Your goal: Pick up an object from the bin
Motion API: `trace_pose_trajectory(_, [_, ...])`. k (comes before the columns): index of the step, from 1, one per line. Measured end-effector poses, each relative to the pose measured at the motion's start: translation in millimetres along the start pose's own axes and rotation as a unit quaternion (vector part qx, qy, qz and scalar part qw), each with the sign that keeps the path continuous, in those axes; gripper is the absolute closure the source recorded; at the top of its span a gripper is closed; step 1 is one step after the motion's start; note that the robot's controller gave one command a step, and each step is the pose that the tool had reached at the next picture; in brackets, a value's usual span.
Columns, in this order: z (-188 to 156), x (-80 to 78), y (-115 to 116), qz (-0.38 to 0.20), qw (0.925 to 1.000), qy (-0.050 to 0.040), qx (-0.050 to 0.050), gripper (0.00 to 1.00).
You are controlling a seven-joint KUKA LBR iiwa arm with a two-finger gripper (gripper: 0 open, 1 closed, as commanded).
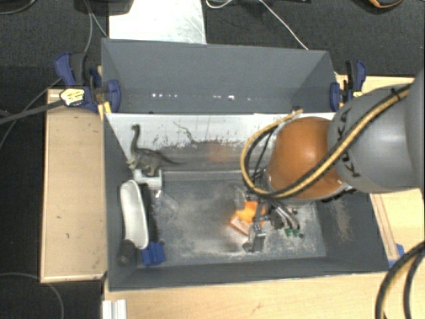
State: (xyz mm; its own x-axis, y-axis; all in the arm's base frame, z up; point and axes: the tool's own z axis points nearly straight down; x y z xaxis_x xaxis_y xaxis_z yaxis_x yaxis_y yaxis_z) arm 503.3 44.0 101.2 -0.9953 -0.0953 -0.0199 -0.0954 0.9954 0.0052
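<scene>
My gripper reaches down to the bin floor, right of the middle and near the front wall. A small orange and white thing lies right against its left side; whether it is gripped is hidden by the gripper's own parts. The gripper's upper part is covered by the arm's orange dome.
Along the left wall lies a long white brush-like thing with a black end and a blue piece at the front left corner. A grey toy dinosaur stands at the back left, a clear plastic piece beside the brush.
</scene>
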Motion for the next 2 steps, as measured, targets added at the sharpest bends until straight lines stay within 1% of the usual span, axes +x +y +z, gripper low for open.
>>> trace_pose_trajectory(1, [8.5,-13.0,2.3,-0.054,0.9985,-0.0001,0.0,0.0])
trace_pose_trajectory(2, [4.0,-4.2,-28.2,0.1,0.995,-0.0034,-0.002,0.0])
